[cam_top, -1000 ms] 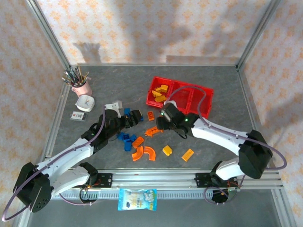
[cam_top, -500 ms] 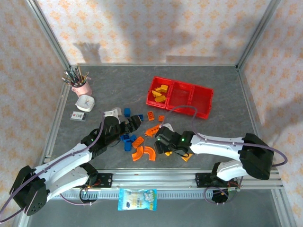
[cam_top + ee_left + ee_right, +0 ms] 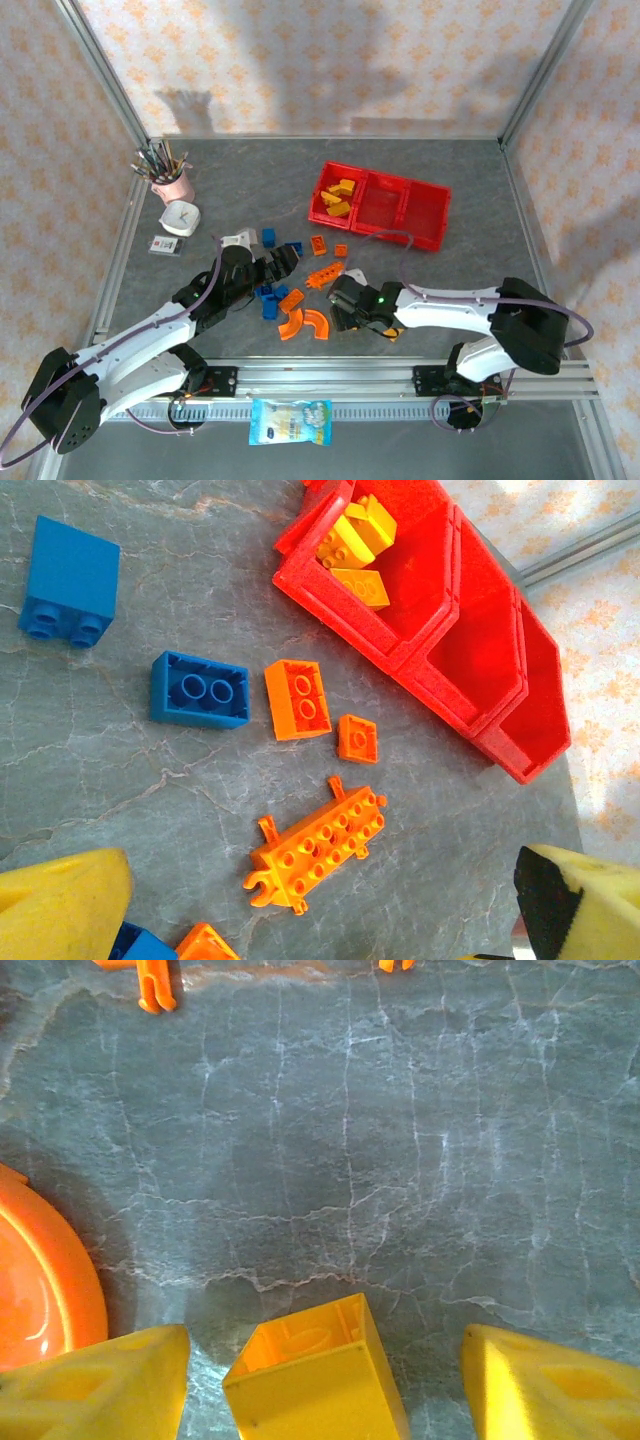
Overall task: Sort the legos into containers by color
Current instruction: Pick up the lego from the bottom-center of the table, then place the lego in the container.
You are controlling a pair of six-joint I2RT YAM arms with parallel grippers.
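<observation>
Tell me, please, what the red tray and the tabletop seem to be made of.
Red tray: probably moulded plastic; uniform bright red, thin walls, finely speckled sheen. Tabletop: grey with pale veins, matte; real stone or a stone-print sheet, I cannot tell.

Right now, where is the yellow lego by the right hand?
In the right wrist view, the yellow lego sits on the table between the right hand's open fingers, with a curved orange arc at the left edge.

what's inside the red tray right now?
The red tray holds several yellow bricks in its left compartment; middle and right show only red floor. Anything under that pile is covered.
</observation>
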